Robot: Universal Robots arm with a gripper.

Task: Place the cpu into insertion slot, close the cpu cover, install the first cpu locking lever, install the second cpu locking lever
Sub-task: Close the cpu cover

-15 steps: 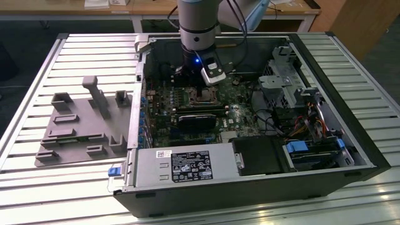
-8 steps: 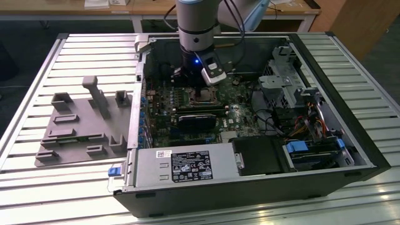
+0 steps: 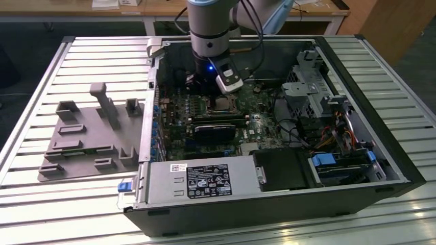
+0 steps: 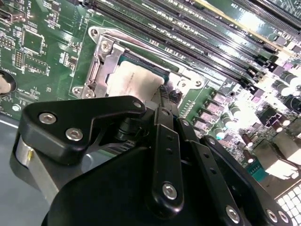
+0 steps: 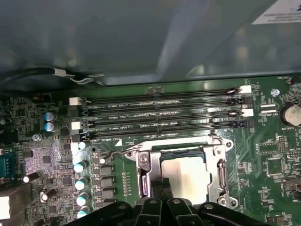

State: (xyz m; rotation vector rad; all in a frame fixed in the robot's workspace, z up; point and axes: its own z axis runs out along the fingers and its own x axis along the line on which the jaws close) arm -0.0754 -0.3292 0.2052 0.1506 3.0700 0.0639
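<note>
Exterior view — the open case [image 3: 272,217]; first wrist view — tool [image 5: 159,184] (tips together) over the cpu [image 5: 188,174].

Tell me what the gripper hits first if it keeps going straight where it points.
Most likely the edge of the cpu, which lies framed by the cpu cover; the gripper hangs right over that edge in the first wrist view. Depth is unclear, so the cover's rim might come first.

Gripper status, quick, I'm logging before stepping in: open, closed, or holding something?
Gripper: cannot be told; its tip is at the edge of the cpu cover, next to the cpu.
</note>
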